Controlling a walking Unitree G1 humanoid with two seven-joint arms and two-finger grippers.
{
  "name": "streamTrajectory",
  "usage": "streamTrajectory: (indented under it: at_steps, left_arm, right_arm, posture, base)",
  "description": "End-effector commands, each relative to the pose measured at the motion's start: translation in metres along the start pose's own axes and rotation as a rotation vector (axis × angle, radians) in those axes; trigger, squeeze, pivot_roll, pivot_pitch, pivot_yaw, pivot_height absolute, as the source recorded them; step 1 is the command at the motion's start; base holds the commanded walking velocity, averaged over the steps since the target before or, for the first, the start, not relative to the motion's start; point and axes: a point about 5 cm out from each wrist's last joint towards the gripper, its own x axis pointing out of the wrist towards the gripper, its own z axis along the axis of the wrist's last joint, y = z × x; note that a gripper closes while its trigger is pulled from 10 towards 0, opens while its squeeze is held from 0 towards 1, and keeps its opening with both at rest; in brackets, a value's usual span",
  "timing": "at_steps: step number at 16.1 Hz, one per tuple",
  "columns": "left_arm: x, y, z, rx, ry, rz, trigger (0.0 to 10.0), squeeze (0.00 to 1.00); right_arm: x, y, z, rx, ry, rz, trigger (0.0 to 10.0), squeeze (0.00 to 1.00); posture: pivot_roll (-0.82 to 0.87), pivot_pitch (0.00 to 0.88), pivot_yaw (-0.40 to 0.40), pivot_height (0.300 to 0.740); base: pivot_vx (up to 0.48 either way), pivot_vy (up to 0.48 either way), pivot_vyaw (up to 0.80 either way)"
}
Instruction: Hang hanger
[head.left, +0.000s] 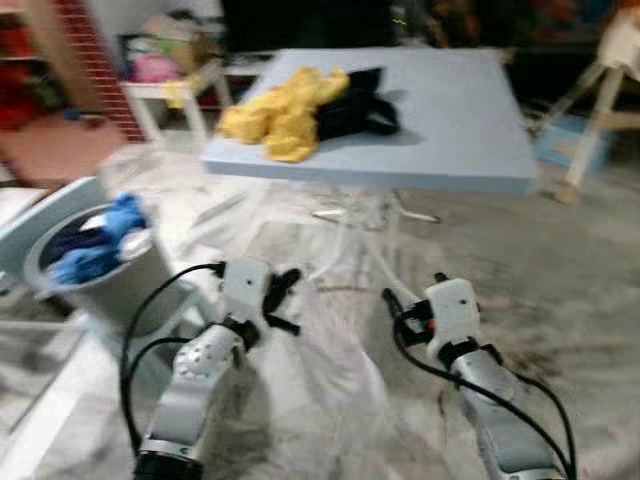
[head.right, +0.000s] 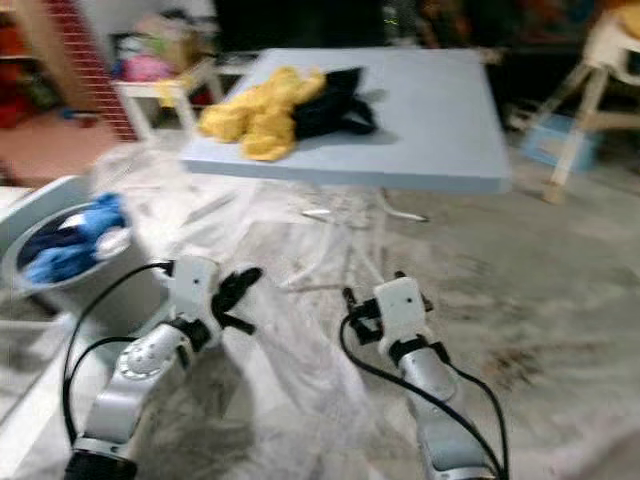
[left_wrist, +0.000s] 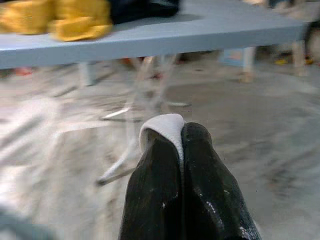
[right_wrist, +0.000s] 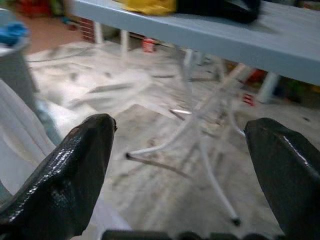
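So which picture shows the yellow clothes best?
The left eye view: the whole yellow pile lies on the blue table, beside black clothes. The right eye view shows the same. Both wrist views catch just a yellow edge.

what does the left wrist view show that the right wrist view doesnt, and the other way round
Left wrist view: the left end effector is shut, pinching a fold of white fabric between its black fingers.

Right wrist view: the right end effector is wide open and holds nothing. Off to one side is a grey bin with blue cloth on top.

Both: the blue table with its white legs, the yellow garment and black garment lying on it, and the pale floor.
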Motion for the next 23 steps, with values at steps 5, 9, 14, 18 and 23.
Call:
streamTrajectory:
  at_steps: [5,9,14,18,23]
  left_arm:
    - [0.01,0.035,0.009,0.138,0.102,-0.054,10.0,0.0]
    - [0.016,0.044,0.026,0.188,0.067,-0.094,10.0,0.0]
    - [0.042,0.023,0.056,0.238,-0.08,-0.187,10.0,0.0]
    - [0.053,-0.009,0.053,0.383,0.051,-0.574,10.0,0.0]
    - [0.042,-0.011,0.05,0.564,0.12,-0.742,10.0,0.0]
  right_arm:
    - [0.01,-0.02,0.008,-0.048,0.0,-0.007,10.0,0.0]
    - [0.012,-0.03,0.011,-0.052,-0.001,-0.029,10.0,0.0]
    - [0.016,-0.027,0.021,0.103,-0.021,-0.034,10.0,0.0]
    - [0.016,-0.023,0.015,0.101,0.057,0.043,10.0,0.0]
    - [0.007,-0.015,-0.003,0.104,0.183,0.153,10.0,0.0]
  posture:
    - [-0.1,0.0,0.092,0.74]
    - [-0.1,0.0,0.098,0.74]
    - [-0.1,0.0,0.102,0.74]
    - [-0.11,0.026,0.13,0.74]
    - [-0.1,0.053,0.148,0.74]
  base:
    - [0.0,0.0,0.0]
    - [0.0,0.0,0.0]
    - [0.0,0.0,0.0]
    - [0.0,0.0,0.0]
    - [0.0,0.0,0.0]
